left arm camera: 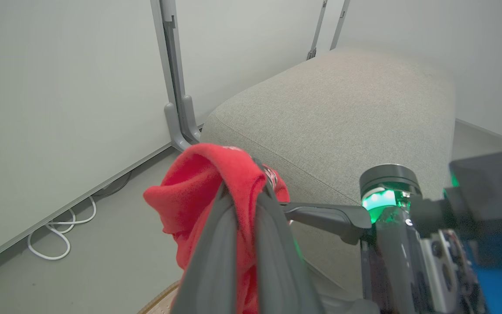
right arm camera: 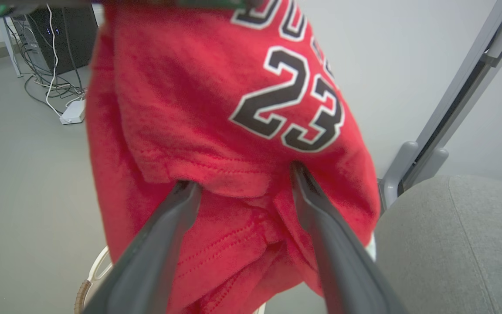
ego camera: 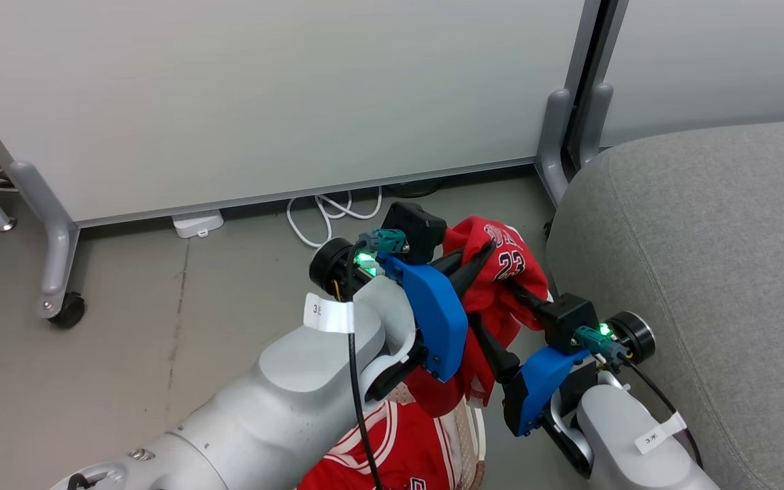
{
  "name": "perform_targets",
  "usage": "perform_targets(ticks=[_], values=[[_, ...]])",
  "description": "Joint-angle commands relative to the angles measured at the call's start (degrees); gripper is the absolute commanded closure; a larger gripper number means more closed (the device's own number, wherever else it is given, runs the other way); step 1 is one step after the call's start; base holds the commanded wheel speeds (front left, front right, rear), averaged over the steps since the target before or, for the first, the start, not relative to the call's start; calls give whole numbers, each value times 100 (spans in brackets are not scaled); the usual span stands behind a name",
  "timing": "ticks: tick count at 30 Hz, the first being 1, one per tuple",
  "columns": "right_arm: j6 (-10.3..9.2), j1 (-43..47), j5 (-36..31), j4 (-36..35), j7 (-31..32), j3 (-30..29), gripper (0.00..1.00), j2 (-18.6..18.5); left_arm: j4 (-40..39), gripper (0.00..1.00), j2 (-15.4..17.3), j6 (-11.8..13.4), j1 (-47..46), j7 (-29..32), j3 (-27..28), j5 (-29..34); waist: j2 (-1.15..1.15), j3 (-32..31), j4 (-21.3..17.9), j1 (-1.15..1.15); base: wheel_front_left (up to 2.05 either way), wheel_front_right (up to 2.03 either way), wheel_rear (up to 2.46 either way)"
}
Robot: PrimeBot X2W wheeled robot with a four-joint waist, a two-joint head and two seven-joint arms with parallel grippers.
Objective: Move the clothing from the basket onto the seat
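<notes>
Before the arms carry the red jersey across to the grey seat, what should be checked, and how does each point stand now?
1. Left fingers shut on the red thin-fabric jersey numbered 23: ok.
2. Right fingers gripping it too: not ok; they stand wide open, tips against the cloth.
3. Jersey hem clear of the cream perforated plastic basket: cannot tell; the arms hide it.
4. Top of the large light-grey upholstered seat bare where visible: ok.
5. Basket emptied: not ok; another red garment with white stripes lies in it.
</notes>
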Motion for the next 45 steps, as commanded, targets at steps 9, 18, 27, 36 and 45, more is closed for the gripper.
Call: perform_targets(ticks=[9, 18, 27, 36, 45], values=[[1, -202, 488, 119, -32, 250, 40, -14, -78, 100, -1, 9, -67, -3, -37, -23, 0, -27, 7, 0, 0, 0, 0], [1, -256, 649, 151, -33, 298, 100, -14, -90, 100, -1, 9, -23, 9, -58, -6, 0, -41, -17, 0, 0, 0, 0], [1, -142, 682, 47, -33, 307, 100, -14, 22, 100, -1, 29, 18, -32, -65, -13, 0, -55, -89, 0, 0, 0, 0], [1, -79, 636, -43, -34, 317, 100, -14, 116, 99, 0, 39, 42, -77, -70, 14, 0, -63, -129, 0, 0, 0, 0], [1, -16, 589, -108, -34, 295, 100, -14, 211, 0, -1, 55, 61, -202, -72, 61, 0, -100, -149, 0, 0, 0, 0]])
